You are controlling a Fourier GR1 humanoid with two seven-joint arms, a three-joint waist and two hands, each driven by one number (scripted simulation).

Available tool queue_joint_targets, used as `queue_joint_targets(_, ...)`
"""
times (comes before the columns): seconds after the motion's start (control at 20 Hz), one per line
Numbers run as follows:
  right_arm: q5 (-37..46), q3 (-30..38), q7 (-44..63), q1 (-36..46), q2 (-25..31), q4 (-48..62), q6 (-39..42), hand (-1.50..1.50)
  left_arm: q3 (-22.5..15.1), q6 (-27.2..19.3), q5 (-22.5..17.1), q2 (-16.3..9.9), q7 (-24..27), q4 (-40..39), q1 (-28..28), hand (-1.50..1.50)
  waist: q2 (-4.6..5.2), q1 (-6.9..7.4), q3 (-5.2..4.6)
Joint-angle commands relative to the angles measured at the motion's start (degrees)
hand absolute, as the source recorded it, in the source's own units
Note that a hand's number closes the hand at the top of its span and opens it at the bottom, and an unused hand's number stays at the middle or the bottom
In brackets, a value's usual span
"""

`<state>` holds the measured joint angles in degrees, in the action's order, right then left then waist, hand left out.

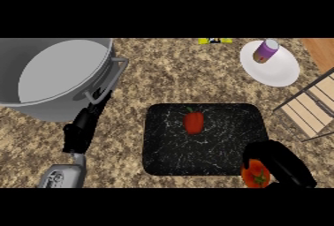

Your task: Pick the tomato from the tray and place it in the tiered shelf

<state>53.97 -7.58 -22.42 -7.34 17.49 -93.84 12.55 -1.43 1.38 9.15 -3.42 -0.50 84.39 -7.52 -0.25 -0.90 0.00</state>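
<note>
Head view shows my right robot hand [282,163] curled round the tomato [256,175] at the tray's [163,154] near right corner, so the fruit is grasped just off the dark surface. My left robot hand [83,126] rests with fingers straight beside the big pot [52,75]. To do this lift well, I'd raise straight up, clear the tray rim and the red pepper [194,122], then swing right toward the slatted shelf [313,106], steering clear of the plate [277,73].
</note>
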Motion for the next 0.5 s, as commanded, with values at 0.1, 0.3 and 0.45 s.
queue_joint_targets(0.1, -4.9, 7.9, -14.7, -22.9, 13.8, -6.6, -1.6, 1.50, 1.7, -0.8, -0.1, -1.1, 0.1, 0.7, 2.4, 0.00, -0.35, -2.66, -0.01)
queue_joint_targets(0.3, -22.9, 18.6, -22.4, -28.0, 14.4, -10.7, 6.0, 1.50, 1.3, -0.8, 0.0, -1.3, -2.4, 3.4, 2.2, 0.00, -0.31, -1.88, -0.05)
queue_joint_targets(0.45, -32.7, 23.7, -24.5, -30.2, 14.0, -14.1, 11.5, 1.50, 0.3, -0.9, 0.2, -0.2, -2.3, 3.2, 1.8, 0.00, -0.09, -1.24, -0.11)
